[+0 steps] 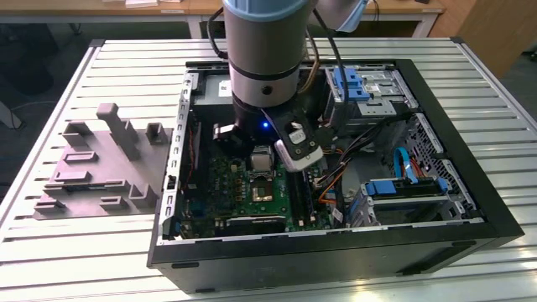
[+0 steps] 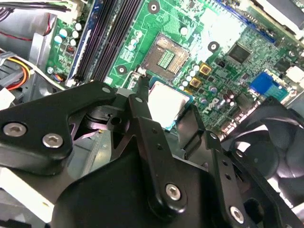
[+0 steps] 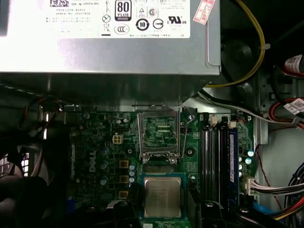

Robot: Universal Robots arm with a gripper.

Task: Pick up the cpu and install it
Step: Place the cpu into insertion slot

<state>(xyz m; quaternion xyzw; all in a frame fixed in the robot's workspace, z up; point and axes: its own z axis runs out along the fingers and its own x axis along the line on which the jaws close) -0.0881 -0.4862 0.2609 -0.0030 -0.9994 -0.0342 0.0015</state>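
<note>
cpu (image 2: 167, 100) sat in the hand (image 2: 166, 108), pinched by two opposite edges between the black fingers (image 2: 140, 111), which had closed in to the chip's width. Nothing else was in the grip. The chip hung roughly level just above the green motherboard (image 3: 95, 156), near the open socket (image 3: 159, 133) but apart from its frame and not yet in it.

Handling, as judged: very light, rigid, no give. The metal top was smooth, so likely slippery under a pad. The edge grip seemed the right one (underside left untouched, since contacts there and in the socket would be fragile). A tilt or a skewed seating looked like the main risk.

Look: small flat square, pale silvery-grey lid with faint print, thin darker rim all round.

Outward: dark memory slots (image 3: 216, 156) ran alongside the socket, and the silver power supply (image 3: 109, 52) lay beyond it. In the exterior view the arm (image 1: 264, 50) reached down into the open black case (image 1: 336, 258), which lay on the slatted table (image 1: 126, 63). The grey moulded tray (image 1: 92, 170) stood just beside the case, on the exterior view's left.
</note>
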